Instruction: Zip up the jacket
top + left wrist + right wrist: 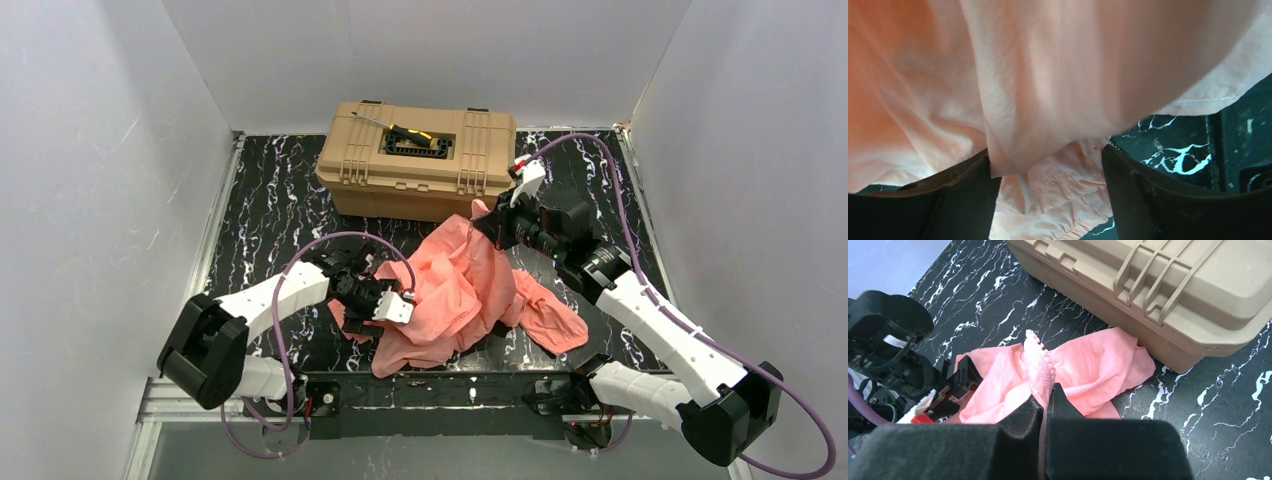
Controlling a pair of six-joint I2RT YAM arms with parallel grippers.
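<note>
Jacket, crumpled on table: edge pinched at 1 o'clock by right hand, straddled at 9 o'clock by spread left hand.

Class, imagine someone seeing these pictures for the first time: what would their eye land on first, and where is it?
The salmon-pink jacket, crumpled in a heap between the two arms, stands out against the black marbled table. Behind it, at the far edge, sits a tan toolbox. The right gripper pinches a gathered edge of the jacket, while the left gripper stands open with fabric draped across it.

High overhead, close wrists; common jacket
</note>
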